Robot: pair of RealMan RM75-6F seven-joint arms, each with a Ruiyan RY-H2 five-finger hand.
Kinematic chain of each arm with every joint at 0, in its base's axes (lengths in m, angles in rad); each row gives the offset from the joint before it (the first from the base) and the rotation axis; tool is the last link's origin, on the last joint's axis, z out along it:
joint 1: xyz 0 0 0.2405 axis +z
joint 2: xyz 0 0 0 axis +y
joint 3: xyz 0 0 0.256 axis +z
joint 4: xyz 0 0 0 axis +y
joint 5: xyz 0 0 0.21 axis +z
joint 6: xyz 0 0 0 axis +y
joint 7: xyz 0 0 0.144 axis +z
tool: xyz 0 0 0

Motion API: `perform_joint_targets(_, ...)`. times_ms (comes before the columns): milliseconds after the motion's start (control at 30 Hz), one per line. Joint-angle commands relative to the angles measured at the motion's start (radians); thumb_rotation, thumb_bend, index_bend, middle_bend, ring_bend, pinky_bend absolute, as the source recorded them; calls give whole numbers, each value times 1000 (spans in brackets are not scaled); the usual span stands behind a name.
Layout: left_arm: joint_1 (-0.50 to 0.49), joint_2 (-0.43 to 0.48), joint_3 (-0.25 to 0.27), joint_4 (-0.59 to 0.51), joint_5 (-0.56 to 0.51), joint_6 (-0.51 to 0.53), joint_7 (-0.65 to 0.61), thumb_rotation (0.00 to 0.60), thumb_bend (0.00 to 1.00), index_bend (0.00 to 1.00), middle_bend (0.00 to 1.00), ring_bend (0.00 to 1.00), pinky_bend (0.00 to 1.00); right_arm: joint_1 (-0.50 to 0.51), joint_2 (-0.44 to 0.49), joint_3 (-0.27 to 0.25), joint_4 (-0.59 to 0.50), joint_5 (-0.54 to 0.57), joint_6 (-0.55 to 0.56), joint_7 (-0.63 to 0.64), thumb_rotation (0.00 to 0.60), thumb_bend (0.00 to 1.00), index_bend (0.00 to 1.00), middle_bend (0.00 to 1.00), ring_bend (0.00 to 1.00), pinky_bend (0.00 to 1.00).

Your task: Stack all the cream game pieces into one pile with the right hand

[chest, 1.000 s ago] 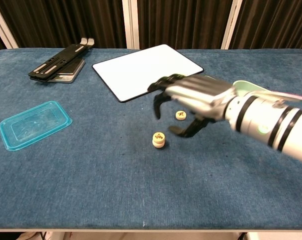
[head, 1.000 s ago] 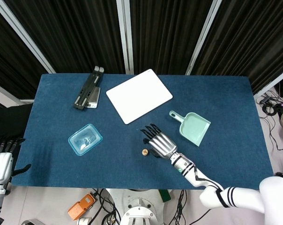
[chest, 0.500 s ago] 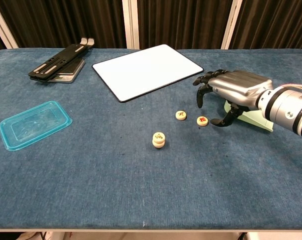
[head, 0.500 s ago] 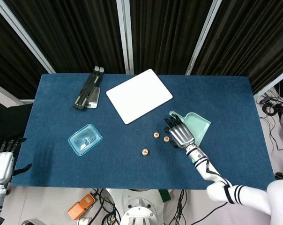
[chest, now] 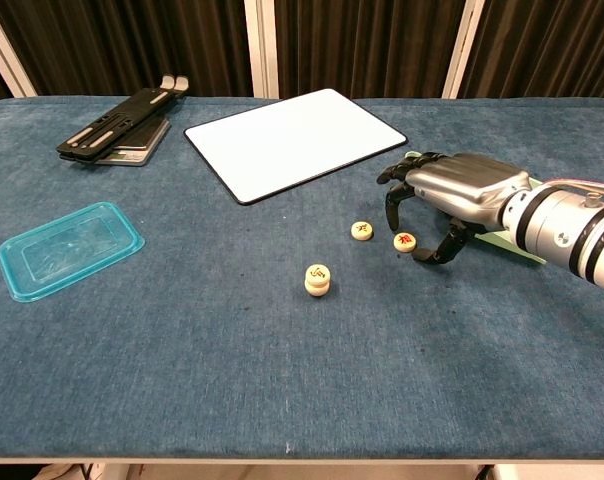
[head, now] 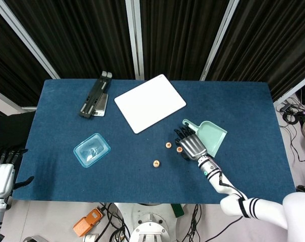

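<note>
- Head view: left hand (head: 1, 177) hangs off the surface's (head: 66, 176) left edge, fingers apart, holding nothing.
- Blue tub (chest: 67, 246) lies left.
- Two-piece stack (chest: 318, 280) stands mid-surface.
- Single piece (chest: 362, 230) lies near it.
- Red-marked piece (chest: 405, 241) sits under right hand (chest: 448, 196), fingers curved around it, grip unclear.
- Dustpan (head: 211, 136) lies just behind the right hand.

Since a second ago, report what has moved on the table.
The right robot hand swung from over the stacked cream pieces toward the green dustpan, then lowered, open, fingers around the red-marked cream piece. The second loose cream piece and left robot hand stayed put.
</note>
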Motion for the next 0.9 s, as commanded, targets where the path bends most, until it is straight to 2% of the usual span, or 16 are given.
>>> perform_joint_targets(33,1,-1,0,1,-1,0,-1,600,69,195,135,77,0,1,-3,-1,4,0,-3,2,600,438,476,148,0,21)
perform_joint_targets(233,2,-2,0,4,0,2,-3,600,69,195,135,77,0,7,-12,1,14,-3,-9,15,600,467,485,148,0,21)
perform_joint_targets(433,5,-3,1,6,-2,3,-4,600,69,196,135,77,0,9,-18,4,20,4,-12,16,600,569,538,148,0,21)
perform_joint_targets(567,6,-2,1,7,-2,4,-7,600,69,196,135,77,0,4,-5,9,2,-8,10,30,600,588,554,149,1,21)
perform_joint_targets(700,3,-1,-1,5,1,4,-5,600,69,195,135,77,0,-3,42,9,-86,-76,65,59,600,588,555,150,4,21)
perform_joint_targets(900,3,2,-2,-3,4,9,-1,600,69,195,135,77,0,2,96,-22,-239,-189,108,48,600,588,554,152,6,21)
